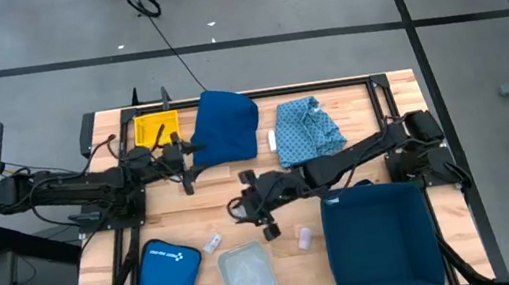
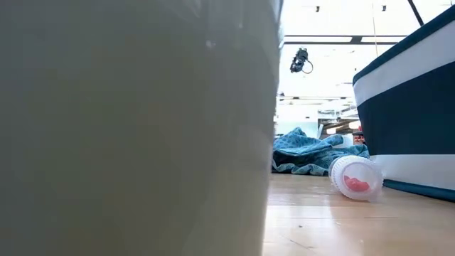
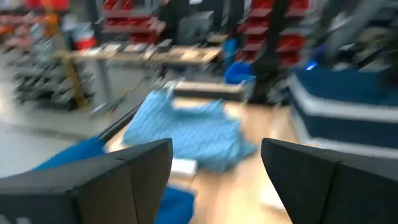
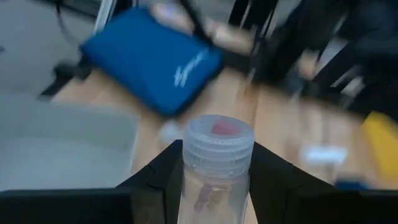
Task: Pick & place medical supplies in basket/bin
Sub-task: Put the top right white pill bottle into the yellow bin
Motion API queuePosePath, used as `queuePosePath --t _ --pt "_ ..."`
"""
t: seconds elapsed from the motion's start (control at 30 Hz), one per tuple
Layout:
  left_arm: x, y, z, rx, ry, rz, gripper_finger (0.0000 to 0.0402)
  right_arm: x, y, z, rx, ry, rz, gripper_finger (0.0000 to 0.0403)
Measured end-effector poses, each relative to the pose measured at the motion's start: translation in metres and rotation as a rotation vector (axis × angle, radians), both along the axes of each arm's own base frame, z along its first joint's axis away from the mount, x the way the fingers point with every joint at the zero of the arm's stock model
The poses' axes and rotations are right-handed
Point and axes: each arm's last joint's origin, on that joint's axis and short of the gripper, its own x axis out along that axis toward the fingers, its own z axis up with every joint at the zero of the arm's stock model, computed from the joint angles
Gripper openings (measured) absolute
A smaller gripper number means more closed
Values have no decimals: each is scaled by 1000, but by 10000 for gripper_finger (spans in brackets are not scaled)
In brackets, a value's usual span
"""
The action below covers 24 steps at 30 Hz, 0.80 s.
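The right end effector point(image 4: 214, 180) is clamped on a small clear plastic vial with a ribbed screw cap point(image 4: 214, 162), its dark fingers point(image 4: 155, 180) pressed against both sides of the vial; something pinkish shows through the cap. In the high view this end effector point(image 1: 261, 202) sits over the middle of the wooden tabletop point(image 1: 398, 91). Just beyond it toward the table's near edge lie two more small clear vials point(image 1: 213, 242) point(image 1: 303, 237) and a translucent rectangular plastic tray point(image 1: 249, 281). Beside it, on the right arm's side, stands the dark blue fabric bin with a white band point(image 1: 380, 240). Farther off, on the left arm's side, lies a flat blue zip pouch point(image 1: 165, 275).

The left end effector point(image 1: 184, 163) hovers with its fingers point(image 3: 93, 180) wide apart and nothing between them, close beside a solid dark blue cloth point(image 1: 225, 127). Past that cloth lie a small white roll point(image 1: 273, 141) and a crumpled light blue patterned cloth point(image 1: 309, 129). Behind the left end effector sits a yellow box point(image 1: 152, 130).
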Motion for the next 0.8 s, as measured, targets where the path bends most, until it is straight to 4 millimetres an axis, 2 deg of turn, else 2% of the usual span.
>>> queuePosePath --t 0.17,0.37,0.6,0.8 --pt "-3 -5 7 32 -126 -149 250 9 -18 10 -38 -142 9 141" --pt "-4 -10 12 60 -170 -324 250 16 -49 19 -50 -236 -42 141" --pt "-4 -10 11 50 -163 -329 250 18 -82 22 -59 -266 -126 141" --pt "-4 -10 10 31 -157 -319 251 19 -99 25 -52 -302 -148 141"
